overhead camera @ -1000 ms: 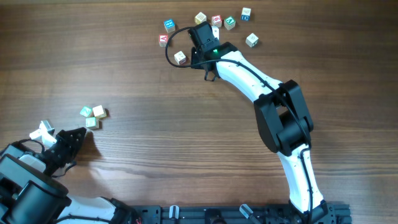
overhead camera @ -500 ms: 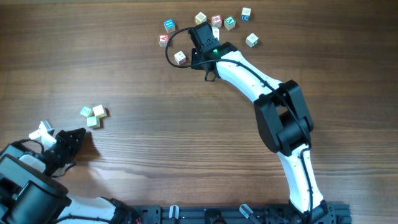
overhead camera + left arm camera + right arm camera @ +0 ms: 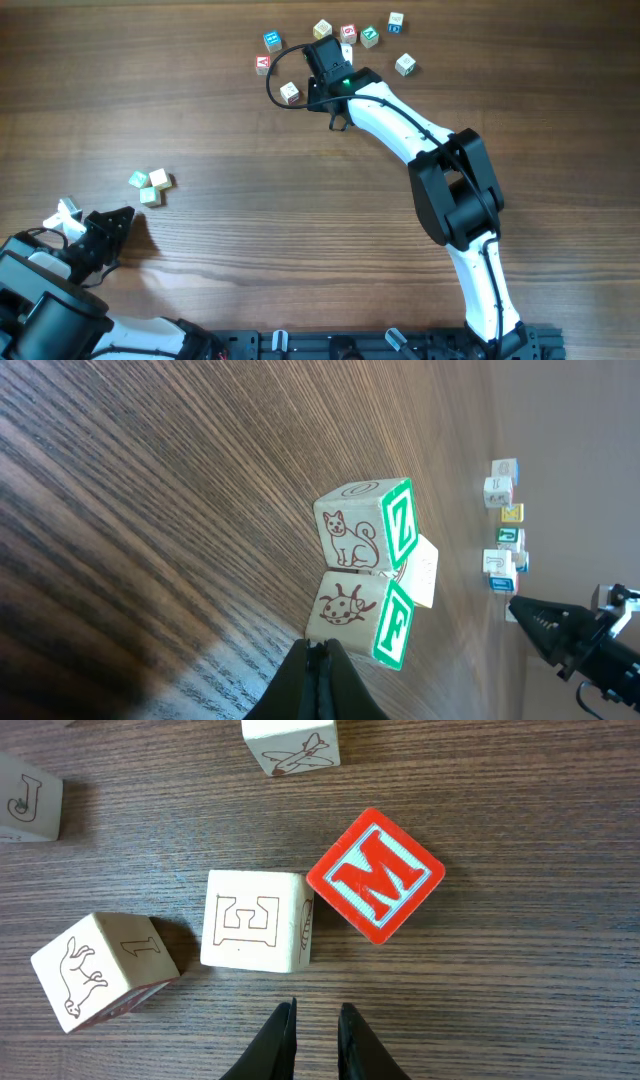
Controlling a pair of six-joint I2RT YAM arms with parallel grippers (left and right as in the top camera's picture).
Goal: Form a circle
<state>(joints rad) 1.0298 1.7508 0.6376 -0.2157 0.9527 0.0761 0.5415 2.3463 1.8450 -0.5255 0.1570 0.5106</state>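
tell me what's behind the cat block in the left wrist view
A third pale cube pokes out behind the cat block; most of it is covered, its markings unseen.

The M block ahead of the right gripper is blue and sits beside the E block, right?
No, the M block is red, as the right wrist view shows; it does sit beside the E block ahead of the right gripper.

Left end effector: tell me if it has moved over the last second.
Yes: the left end effector has slipped slightly down-left, away from the cube cluster.
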